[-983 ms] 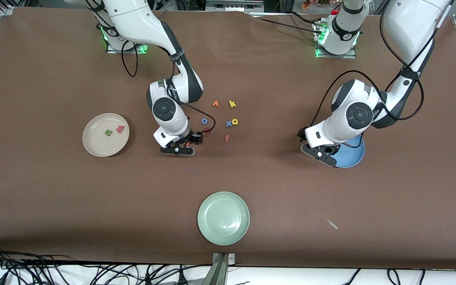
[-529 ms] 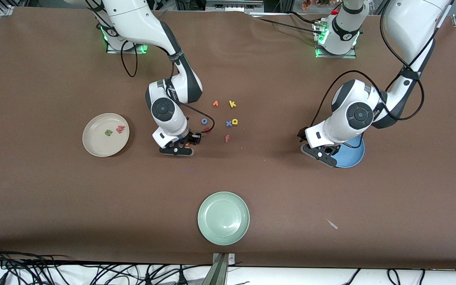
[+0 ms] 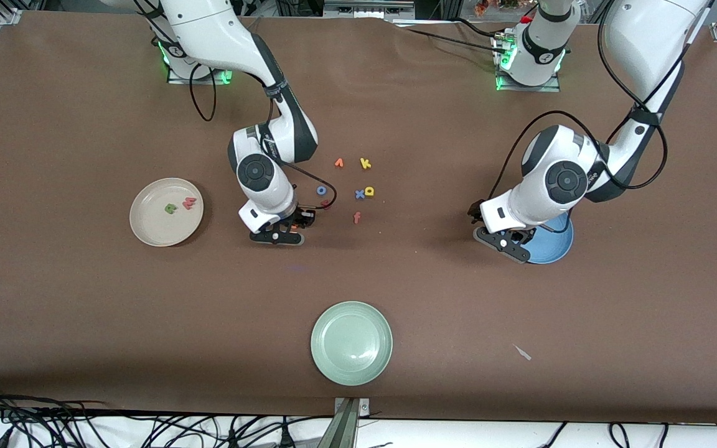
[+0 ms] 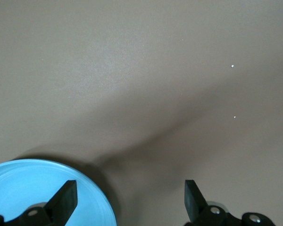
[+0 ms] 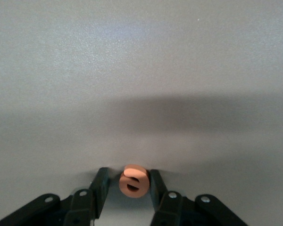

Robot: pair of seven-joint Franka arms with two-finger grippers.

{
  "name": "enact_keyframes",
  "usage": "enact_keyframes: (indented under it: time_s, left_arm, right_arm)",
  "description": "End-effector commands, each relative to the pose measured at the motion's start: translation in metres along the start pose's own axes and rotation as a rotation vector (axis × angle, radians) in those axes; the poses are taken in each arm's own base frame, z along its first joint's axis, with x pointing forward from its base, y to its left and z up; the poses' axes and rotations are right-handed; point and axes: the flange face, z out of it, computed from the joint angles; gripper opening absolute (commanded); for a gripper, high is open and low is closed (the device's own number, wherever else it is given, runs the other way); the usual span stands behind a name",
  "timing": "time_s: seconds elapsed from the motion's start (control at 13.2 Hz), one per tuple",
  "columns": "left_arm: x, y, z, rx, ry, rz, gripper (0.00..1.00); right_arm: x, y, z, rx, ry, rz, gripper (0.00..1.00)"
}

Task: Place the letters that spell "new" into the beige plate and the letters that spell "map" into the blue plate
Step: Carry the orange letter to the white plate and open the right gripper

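1. The right gripper (image 5: 133,187) is down at the table (image 3: 84,311), on the side of the beige plate (image 3: 147,230) toward the left arm's end, with its fingers (image 5: 100,186) closing on both sides of the orange e (image 5: 133,181), not yet gripping it.
2. The beige plate holds the green n (image 3: 170,209) and the pinkish-red w (image 3: 190,202), lying side by side.
3. The yellow p (image 3: 369,191) lies on the table just beside the blue x (image 3: 359,194), farther toward the left arm's end from the beige plate.
4. The left gripper (image 4: 129,202) hangs with its jaws spread wide and nothing between them, over the rim of the blue plate (image 3: 554,249), well apart from the beige plate. That arm waits.
5. The blue m and teal a cannot be seen.
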Motion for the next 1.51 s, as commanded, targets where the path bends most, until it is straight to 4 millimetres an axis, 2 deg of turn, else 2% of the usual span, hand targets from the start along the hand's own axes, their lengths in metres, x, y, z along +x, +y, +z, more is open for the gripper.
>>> enact_keyframes:
  time_s: [0.0,0.3,0.45,0.6,0.68,0.83,1.06,1.29,1.44]
  left_arm:
    - [0.005,-0.001,-0.005,-0.007,0.003,-0.003,1.0]
    - [0.006,-0.001,-0.006,-0.007,0.006,-0.004,1.0]
    - [0.006,-0.001,-0.005,-0.008,0.005,-0.004,1.0]
    - [0.006,-0.001,-0.005,-0.008,0.005,-0.002,1.0]
    - [0.006,-0.001,-0.005,-0.008,0.005,-0.002,1.0]
    - [0.006,-0.001,-0.005,-0.008,0.005,-0.002,1.0]
    - [0.006,-0.002,-0.006,-0.007,0.006,-0.004,1.0]
    - [0.008,-0.002,-0.008,-0.006,0.012,-0.005,1.0]
    - [0.008,-0.003,-0.009,-0.005,0.013,-0.005,1.0]
  right_arm:
    - [-0.005,0.001,0.011,-0.006,-0.023,0.011,0.34]
    - [-0.005,0.001,0.01,-0.004,-0.022,0.013,0.2]
    - [-0.004,-0.001,0.007,0.0,-0.018,0.008,0.19]
    - [0.003,0.002,-0.005,-0.002,-0.044,0.009,0.16]
    - [0.011,0.006,-0.018,-0.009,-0.059,0.017,0.16]
    - [0.025,0.03,-0.039,-0.027,-0.084,0.014,0.16]
    - [0.044,0.088,-0.07,-0.061,-0.161,-0.041,0.16]
    - [0.057,0.151,-0.084,-0.097,-0.247,-0.06,0.16]
    - [0.061,0.182,-0.087,-0.124,-0.282,-0.021,0.16]
